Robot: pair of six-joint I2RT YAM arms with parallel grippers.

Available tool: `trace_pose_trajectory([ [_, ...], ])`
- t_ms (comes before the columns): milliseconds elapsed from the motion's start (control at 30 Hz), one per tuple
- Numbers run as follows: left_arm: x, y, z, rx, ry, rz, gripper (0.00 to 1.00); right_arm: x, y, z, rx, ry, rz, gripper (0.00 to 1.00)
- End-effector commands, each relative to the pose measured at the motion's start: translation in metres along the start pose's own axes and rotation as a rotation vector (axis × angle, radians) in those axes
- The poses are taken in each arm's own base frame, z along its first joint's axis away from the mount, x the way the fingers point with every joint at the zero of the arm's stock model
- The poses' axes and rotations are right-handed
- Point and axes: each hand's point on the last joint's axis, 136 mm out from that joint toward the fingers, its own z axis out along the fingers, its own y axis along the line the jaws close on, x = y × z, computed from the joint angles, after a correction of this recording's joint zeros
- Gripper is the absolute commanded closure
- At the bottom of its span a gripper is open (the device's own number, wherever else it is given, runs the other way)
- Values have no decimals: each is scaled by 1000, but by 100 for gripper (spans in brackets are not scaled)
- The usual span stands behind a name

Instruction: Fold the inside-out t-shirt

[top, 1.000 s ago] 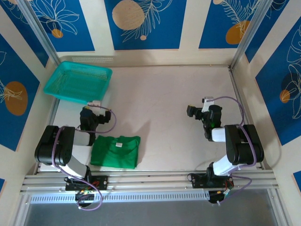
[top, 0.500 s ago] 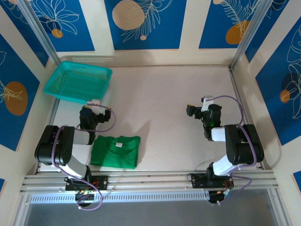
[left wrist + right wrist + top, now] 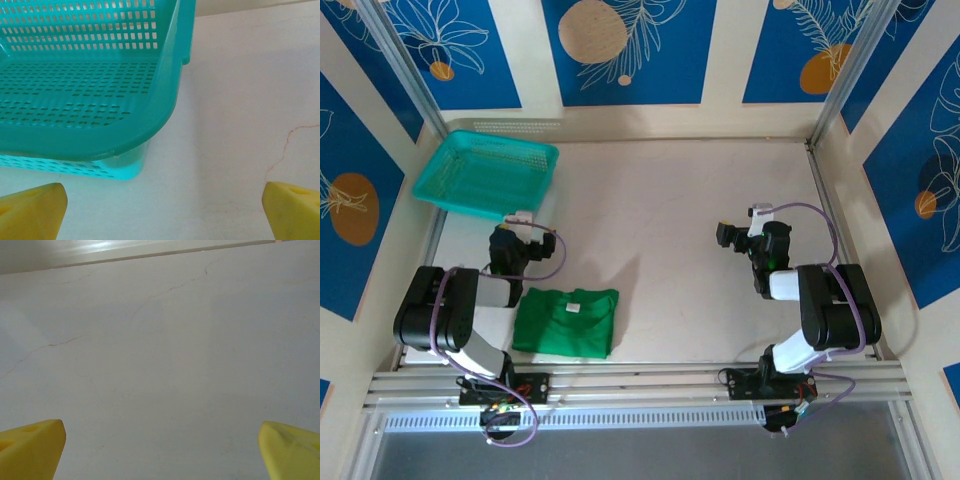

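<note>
A top-down view shows a pale table (image 3: 680, 190) walled by blue and cream panels, with two black robot arms mounted at its near edge. A bright green t-shirt (image 3: 566, 322) lies on the table near that edge, towards the left. It is gathered into a compact, roughly rectangular shape, with a small pale label (image 3: 574, 308) showing near its far side. It sits just beside the left arm's lower link. The left gripper (image 3: 512, 240) hovers just beyond the shirt's far left corner, between the shirt and a teal plastic mesh basket (image 3: 485, 172) in the far left corner of the table. In the left wrist view, the left gripper (image 3: 161, 212) has its yellow fingertips (image 3: 30, 210) set wide apart at the bottom corners, with bare table between them and the basket's rim (image 3: 90, 135) close ahead. The fingers grip nothing and are clear of the shirt. The right gripper (image 3: 752, 238) hangs over bare table on the right side, well apart from the shirt. Its wrist view shows the right gripper (image 3: 160, 450) with yellow fingertips (image 3: 30, 447) equally wide, nothing between them, above a pale surface with thin hairline cracks.
</note>
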Motion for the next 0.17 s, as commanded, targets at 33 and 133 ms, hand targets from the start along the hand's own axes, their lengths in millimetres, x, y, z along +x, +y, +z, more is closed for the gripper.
trace_pose_trajectory([
  [33,-5,1,0,9,-17,-18,0,-10,-1,1,1,-21,-20,1],
  [133,-5,1,0,9,-17,-18,1,-10,0,1,2,-25,-23,1],
])
